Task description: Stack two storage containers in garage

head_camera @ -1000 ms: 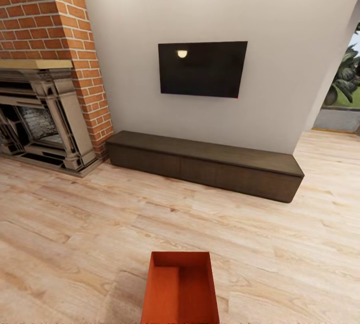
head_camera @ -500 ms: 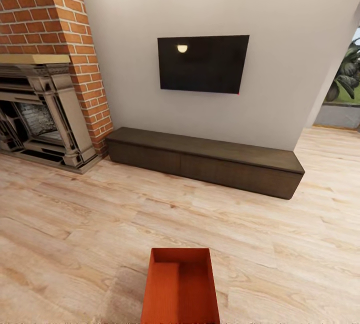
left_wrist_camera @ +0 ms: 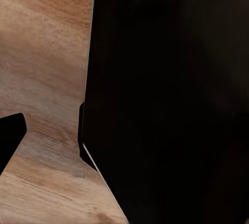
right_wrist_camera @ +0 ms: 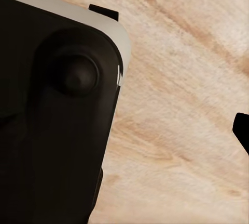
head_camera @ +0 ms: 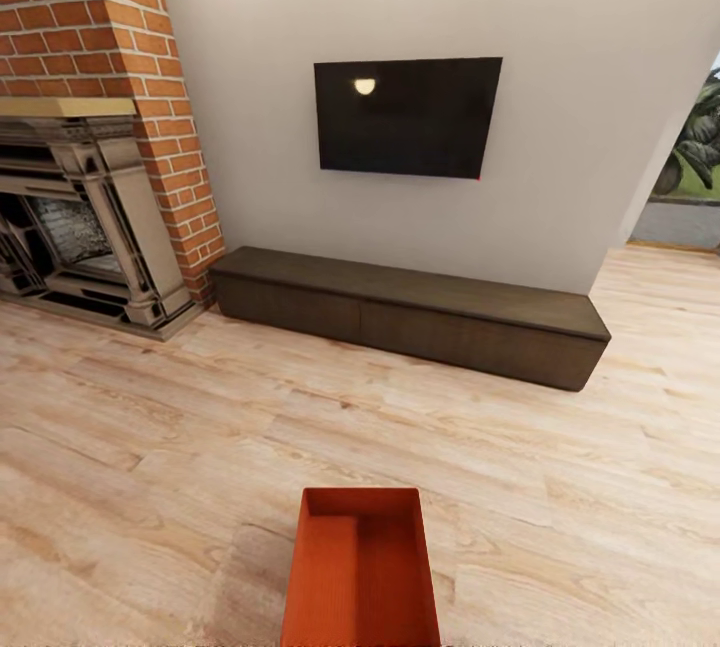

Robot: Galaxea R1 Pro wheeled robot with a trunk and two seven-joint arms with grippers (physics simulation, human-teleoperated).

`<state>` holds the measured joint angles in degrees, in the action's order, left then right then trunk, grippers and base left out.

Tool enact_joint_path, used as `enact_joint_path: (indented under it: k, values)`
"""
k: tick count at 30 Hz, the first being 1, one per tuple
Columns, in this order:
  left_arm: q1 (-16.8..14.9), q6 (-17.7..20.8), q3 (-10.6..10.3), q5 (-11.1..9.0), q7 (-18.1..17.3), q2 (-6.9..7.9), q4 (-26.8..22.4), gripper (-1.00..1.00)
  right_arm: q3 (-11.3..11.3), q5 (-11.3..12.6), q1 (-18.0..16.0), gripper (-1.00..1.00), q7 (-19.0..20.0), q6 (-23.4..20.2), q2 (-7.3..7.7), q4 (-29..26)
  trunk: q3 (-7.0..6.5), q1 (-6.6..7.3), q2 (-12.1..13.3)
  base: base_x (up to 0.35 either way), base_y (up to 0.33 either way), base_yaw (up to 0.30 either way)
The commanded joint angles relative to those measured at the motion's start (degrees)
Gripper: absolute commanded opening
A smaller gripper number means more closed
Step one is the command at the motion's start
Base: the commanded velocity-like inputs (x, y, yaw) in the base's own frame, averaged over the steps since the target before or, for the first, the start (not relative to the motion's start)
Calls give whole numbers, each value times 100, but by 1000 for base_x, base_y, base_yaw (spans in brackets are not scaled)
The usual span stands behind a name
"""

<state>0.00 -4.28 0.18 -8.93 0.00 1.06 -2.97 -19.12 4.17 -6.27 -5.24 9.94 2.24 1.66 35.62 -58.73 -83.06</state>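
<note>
You face living room wall: black TV (head_camera: 407, 117) above long dark bench (head_camera: 420, 297), brick fireplace (head_camera: 90, 127) at left. One orange-red storage container (head_camera: 362, 567) sits on wood plank floor (head_camera: 150, 427) right before you, low centre of head view, open top up, well apart from bench. Wrist views: dark robot body over planks; fingers' state cannot tell, either arm.

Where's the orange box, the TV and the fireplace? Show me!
storage container (head_camera: 360, 577), head view, on its inner floor.
TV (head_camera: 405, 117), head view, middle of the black screen.
fireplace (head_camera: 70, 227), head view, on its dark opening.
</note>
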Motion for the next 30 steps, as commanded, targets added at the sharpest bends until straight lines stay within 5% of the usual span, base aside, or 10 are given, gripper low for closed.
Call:
enact_joint_path:
  k: [1,30]
  values:
    - [0,-11,-2,-38,0,0,-2,100,-48,43,-6,100,-7,34,-3,18,14,0,-2,0,0,0]
    - [0,-11,-2,-38,0,0,-3,100,-48,41,-6,100,-4,34,-4,18,281,0,-2,0,0,0]
